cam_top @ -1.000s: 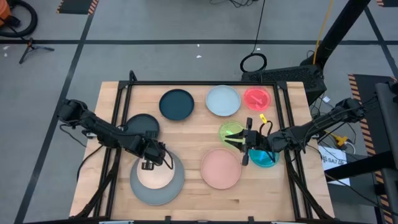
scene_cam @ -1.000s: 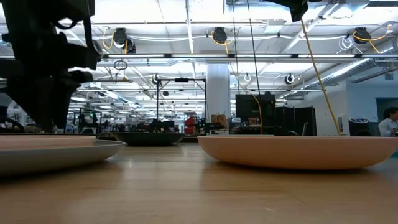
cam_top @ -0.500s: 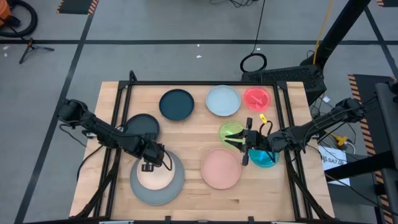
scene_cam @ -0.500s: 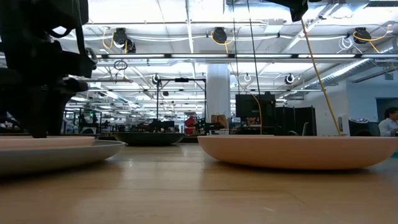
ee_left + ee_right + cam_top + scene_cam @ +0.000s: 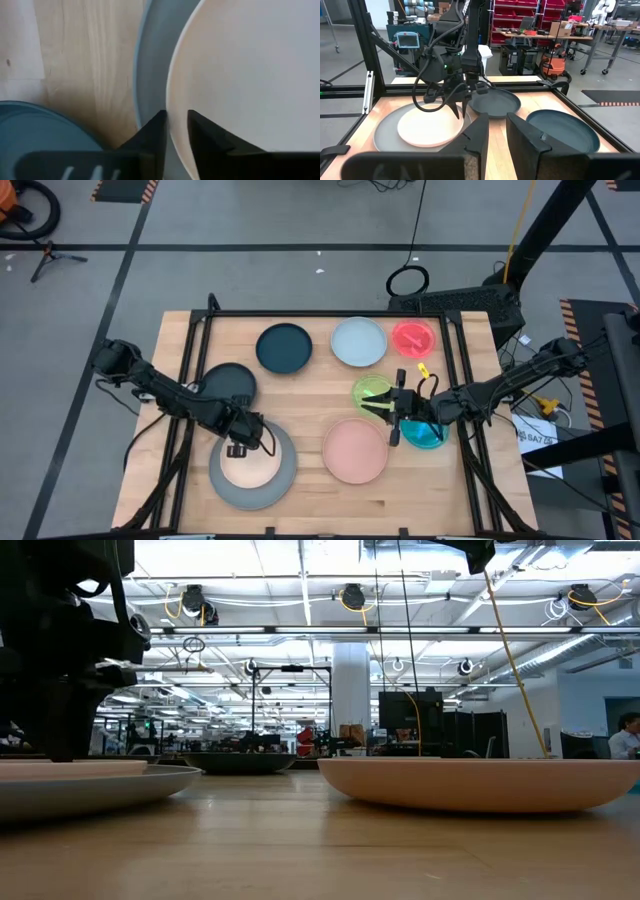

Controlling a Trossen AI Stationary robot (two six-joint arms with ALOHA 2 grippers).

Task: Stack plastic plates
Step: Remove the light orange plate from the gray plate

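1. The left gripper [image 5: 237, 448] has edged back toward the cream plate's [image 5: 250, 464] rim over the last second; that plate lies inside the grey plate [image 5: 252, 489], so the first stacking looks done.
2. Its jaws straddle the cream rim, narrowly parted and closing.
3. The right gripper [image 5: 393, 419] waits over the green plate [image 5: 368, 390], jaws slightly apart and empty.
4. The teal plate [image 5: 428, 437] is partly covered by the right arm.

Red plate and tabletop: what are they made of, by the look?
Red plate: likely translucent plastic; the colour glows through and a pale glare shows on its surface. Tabletop: pale wood, butcher-block style; parallel strips and grain lines show, with a low satin sheen in the low view.
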